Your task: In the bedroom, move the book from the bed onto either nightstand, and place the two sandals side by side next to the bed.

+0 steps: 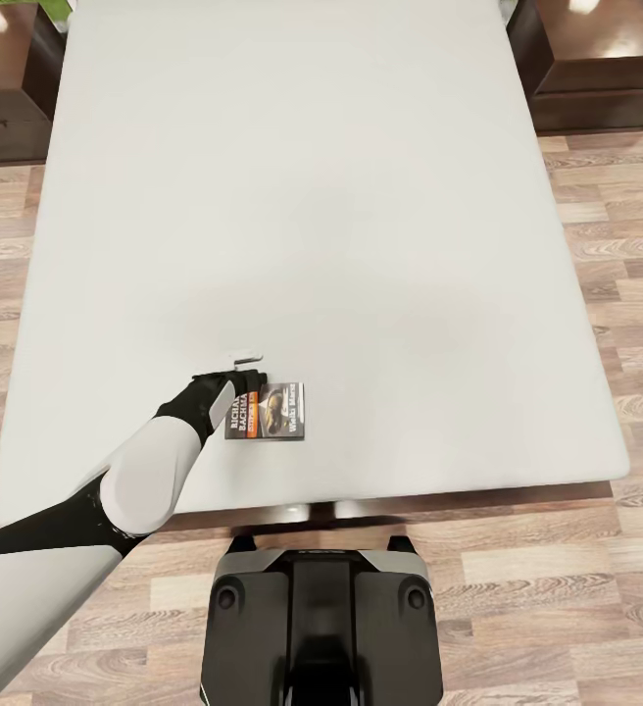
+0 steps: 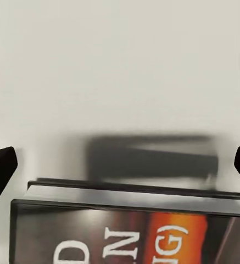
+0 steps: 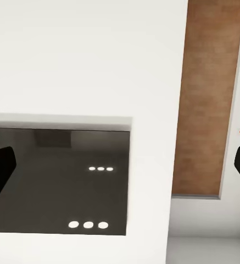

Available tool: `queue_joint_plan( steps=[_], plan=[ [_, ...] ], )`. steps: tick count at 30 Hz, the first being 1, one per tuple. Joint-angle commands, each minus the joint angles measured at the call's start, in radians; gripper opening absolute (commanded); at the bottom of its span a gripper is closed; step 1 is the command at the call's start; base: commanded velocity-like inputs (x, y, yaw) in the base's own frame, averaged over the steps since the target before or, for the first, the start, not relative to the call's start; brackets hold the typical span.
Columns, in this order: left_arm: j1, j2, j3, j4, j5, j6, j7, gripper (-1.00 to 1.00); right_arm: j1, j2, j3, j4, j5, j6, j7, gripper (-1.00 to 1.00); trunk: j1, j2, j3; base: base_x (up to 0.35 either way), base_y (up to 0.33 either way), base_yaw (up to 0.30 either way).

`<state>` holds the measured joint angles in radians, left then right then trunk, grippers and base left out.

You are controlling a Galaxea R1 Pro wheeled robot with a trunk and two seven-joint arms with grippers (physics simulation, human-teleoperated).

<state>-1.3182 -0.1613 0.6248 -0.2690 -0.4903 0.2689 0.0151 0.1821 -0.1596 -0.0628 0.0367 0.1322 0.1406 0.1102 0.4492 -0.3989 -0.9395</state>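
Note:
The book [image 1: 268, 411] lies flat near the front edge of the bed's pale mattress [image 1: 341, 216], its dark cover with an orange band facing up. My left gripper [image 1: 238, 384] hovers over the book's left edge. In the left wrist view the book [image 2: 125, 231] sits close below, and the left gripper [image 2: 120, 165] is open, its dark fingertips [image 2: 0, 168] spread wide with nothing between them. My right gripper [image 3: 120, 170] is also open and holds nothing, facing a white wall. The sandals are out of view.
A dark brown nightstand [image 1: 8, 93] stands at the bed's far left corner and another nightstand [image 1: 596, 69] at the far right. Wood-plank floor [image 1: 616, 294] runs along both sides. My base [image 1: 321, 628] is against the bed's front edge. A dark window [image 3: 59, 181] and a brown wall panel [image 3: 207, 99] face the right wrist.

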Motion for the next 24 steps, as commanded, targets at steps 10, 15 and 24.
queue_joint_plan(
  steps=[10, 15, 24],
  plan=[
    [-0.002, 0.005, 0.007, 0.006, -0.004, -0.008, -0.005, 1.00, -0.001, -0.006, -0.009, -0.007, 0.004, -0.002, 0.003, 1.00, 0.001, -0.001, -0.001, -0.064, 0.000, 0.000],
    [-0.001, 0.015, 0.007, 0.006, -0.004, -0.014, -0.017, 1.00, -0.001, -0.014, -0.009, -0.011, 0.000, -0.004, 0.003, 1.00, 0.001, -0.001, -0.001, 0.000, 0.000, 0.000],
    [-0.001, 0.015, 0.007, 0.006, -0.004, -0.022, -0.017, 1.00, -0.001, -0.014, -0.009, -0.011, 0.000, -0.004, 0.003, 1.00, 0.001, -0.001, -0.001, 0.000, 0.000, 0.000]
  ],
)
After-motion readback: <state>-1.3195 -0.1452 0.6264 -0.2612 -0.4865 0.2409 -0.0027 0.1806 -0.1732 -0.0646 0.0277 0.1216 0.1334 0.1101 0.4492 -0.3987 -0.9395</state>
